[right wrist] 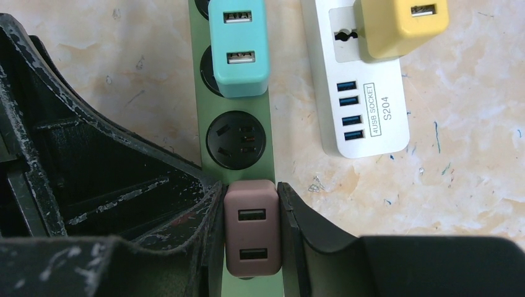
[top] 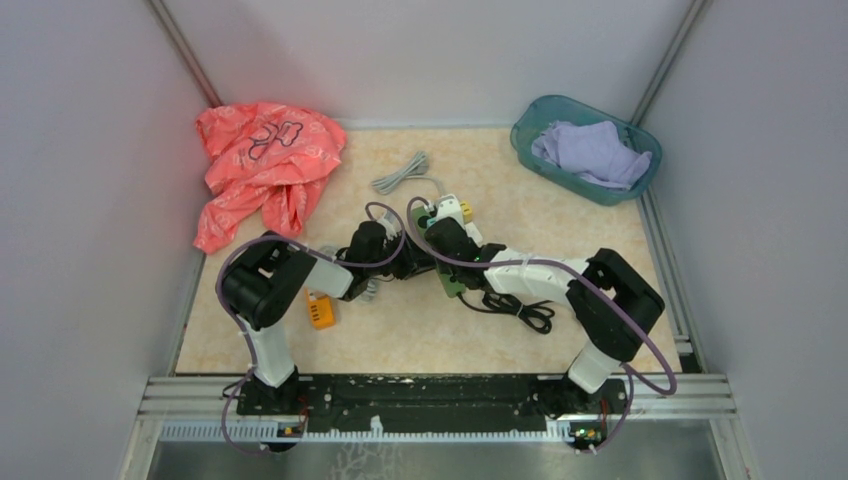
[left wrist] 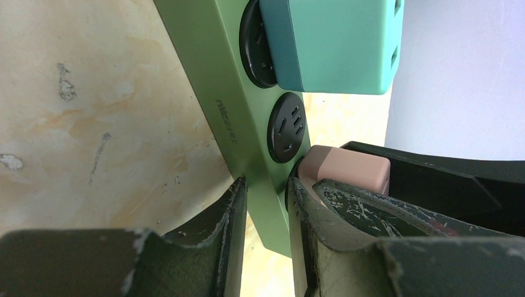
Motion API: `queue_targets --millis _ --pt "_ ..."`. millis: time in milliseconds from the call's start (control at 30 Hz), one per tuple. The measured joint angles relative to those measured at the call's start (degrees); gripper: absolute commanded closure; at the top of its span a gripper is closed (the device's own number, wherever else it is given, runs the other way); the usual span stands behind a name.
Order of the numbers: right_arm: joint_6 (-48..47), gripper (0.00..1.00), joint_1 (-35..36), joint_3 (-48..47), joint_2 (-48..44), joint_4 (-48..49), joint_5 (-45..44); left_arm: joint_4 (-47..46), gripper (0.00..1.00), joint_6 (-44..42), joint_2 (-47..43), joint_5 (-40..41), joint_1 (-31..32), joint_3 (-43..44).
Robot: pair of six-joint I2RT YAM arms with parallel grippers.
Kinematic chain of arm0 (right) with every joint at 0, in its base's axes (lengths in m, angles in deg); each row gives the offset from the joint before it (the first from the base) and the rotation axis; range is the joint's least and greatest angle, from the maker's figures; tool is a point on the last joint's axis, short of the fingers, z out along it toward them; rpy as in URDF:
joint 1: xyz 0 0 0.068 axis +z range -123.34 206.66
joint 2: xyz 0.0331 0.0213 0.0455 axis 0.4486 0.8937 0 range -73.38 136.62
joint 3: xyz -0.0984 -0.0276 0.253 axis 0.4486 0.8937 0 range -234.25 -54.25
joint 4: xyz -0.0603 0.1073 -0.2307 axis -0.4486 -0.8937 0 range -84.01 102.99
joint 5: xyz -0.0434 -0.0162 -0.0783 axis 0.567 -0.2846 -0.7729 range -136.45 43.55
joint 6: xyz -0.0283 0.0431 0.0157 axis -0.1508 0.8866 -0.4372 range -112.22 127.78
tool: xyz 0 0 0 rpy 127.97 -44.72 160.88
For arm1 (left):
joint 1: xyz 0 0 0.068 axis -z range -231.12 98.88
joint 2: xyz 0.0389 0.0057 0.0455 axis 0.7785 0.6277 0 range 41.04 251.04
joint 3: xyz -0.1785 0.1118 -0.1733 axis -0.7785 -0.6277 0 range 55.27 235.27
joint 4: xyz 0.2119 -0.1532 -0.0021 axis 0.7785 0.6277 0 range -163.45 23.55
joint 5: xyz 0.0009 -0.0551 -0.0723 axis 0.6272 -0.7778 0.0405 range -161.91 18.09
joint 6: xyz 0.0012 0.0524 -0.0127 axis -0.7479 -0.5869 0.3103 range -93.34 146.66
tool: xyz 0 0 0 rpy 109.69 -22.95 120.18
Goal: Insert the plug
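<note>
A green power strip (left wrist: 247, 124) lies on the table, and my left gripper (left wrist: 266, 192) is shut on its long sides near one end. My right gripper (right wrist: 249, 189) is shut on a pink two-port USB plug (right wrist: 251, 235), which is pressed against the strip's face at the end socket; its prongs are hidden. The pink plug (left wrist: 353, 170) also shows in the left wrist view, flush against the strip. Just beyond it is an empty black socket (right wrist: 237, 141), then a teal plug (right wrist: 238, 49) seated in the strip. In the top view both grippers (top: 385, 262) (top: 445, 240) meet over the strip (top: 452, 285).
A white power strip (right wrist: 365, 105) with a yellow plug (right wrist: 399, 21) lies to the right of the green one. An orange plug (top: 320, 310) lies near the left arm. A pink cloth (top: 265, 165) is back left, a teal basket (top: 530, 125) holds a cloth back right, and a grey cable (top: 400, 172) lies behind.
</note>
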Motion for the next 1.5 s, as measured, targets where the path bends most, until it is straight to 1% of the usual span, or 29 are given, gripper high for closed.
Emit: queue_targets --millis 133,167,267,400,500,600,767,967,1133,1300,1400,1500 --pt "0.0 1.00 0.0 0.4 -0.6 0.4 0.1 0.1 0.65 0.0 -0.1 0.0 0.0 0.0" --pt "0.0 0.97 0.0 0.6 -0.8 0.7 0.1 0.2 0.65 0.0 -0.1 0.0 0.0 0.0" --pt "0.0 0.92 0.0 0.5 -1.6 0.8 0.1 0.3 0.65 0.0 -0.2 0.0 0.0 0.0" --pt "0.0 0.80 0.0 0.0 -1.7 0.0 0.1 0.4 0.64 0.0 -0.2 0.0 0.0 0.0" --pt "0.2 0.64 0.0 -1.0 -1.7 -1.9 0.4 0.5 0.64 0.0 -0.3 0.0 0.0 0.0" --pt "0.5 0.52 0.3 -2.3 -1.7 -5.0 1.4 1.1 0.64 -0.2 -0.3 0.1 0.0 0.0" --pt "0.6 0.42 1.1 -4.1 -1.9 -11.7 3.5 1.3 0.61 -0.2 -0.4 0.2 0.0 0.0" --pt "0.4 0.32 0.1 -5.5 -6.1 -13.8 4.2 3.5 0.54 -1.4 -1.8 0.7 0.0 0.0" --pt "0.0 0.21 -2.8 -5.3 -12.3 -14.0 4.4 7.1 0.47 -3.8 -6.4 2.2 -0.2 0.0" --pt "-1.0 0.12 -6.4 -2.7 -20.2 -15.0 2.9 13.1 0.41 -7.4 -15.1 3.9 -2.1 0.0" --pt "-1.9 0.09 -8.4 -0.9 -26.4 -15.7 0.7 18.1 0.38 -10.6 -22.2 6.6 -3.8 0.1" --pt "-2.7 0.08 -9.6 0.7 -32.3 -16.3 -2.1 23.8 0.35 -13.9 -29.9 10.7 -4.9 0.2"
